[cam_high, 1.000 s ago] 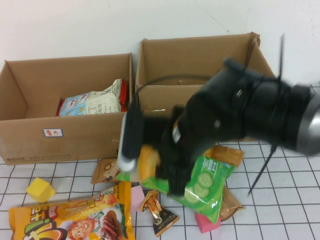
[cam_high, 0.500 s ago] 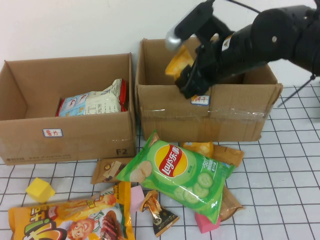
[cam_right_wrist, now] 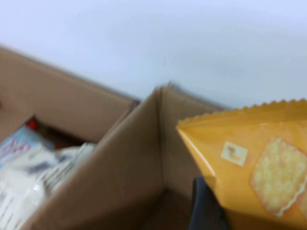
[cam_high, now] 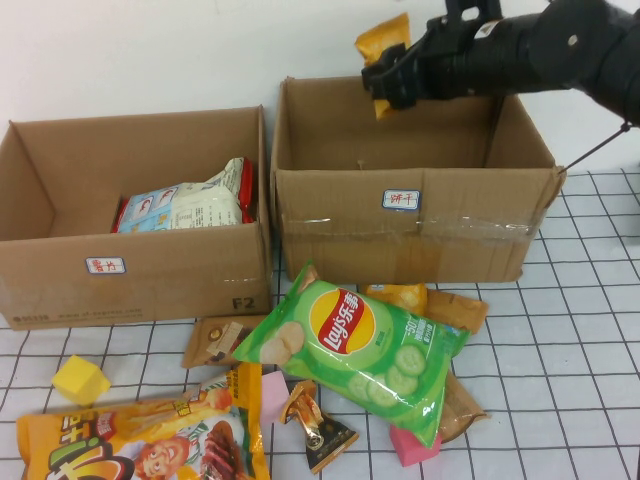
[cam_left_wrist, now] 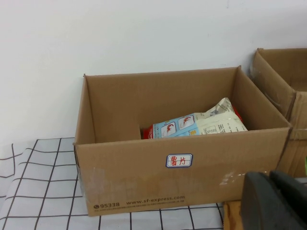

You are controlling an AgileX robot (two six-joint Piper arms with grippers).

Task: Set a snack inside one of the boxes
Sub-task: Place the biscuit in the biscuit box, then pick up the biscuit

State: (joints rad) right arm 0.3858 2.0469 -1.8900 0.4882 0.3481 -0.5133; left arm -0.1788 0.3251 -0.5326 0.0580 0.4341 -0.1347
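A plain white wall closes off the back of the scene, evenly lit and bare apart from a faint thin line. Below it lies the desk, covered in a white surface ruled with a black grid.

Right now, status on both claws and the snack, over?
Right claw shut on orange cracker packet, above the taller box rear edge. Left claw shut, parked high beside the shorter box. Nothing blocking the drop.
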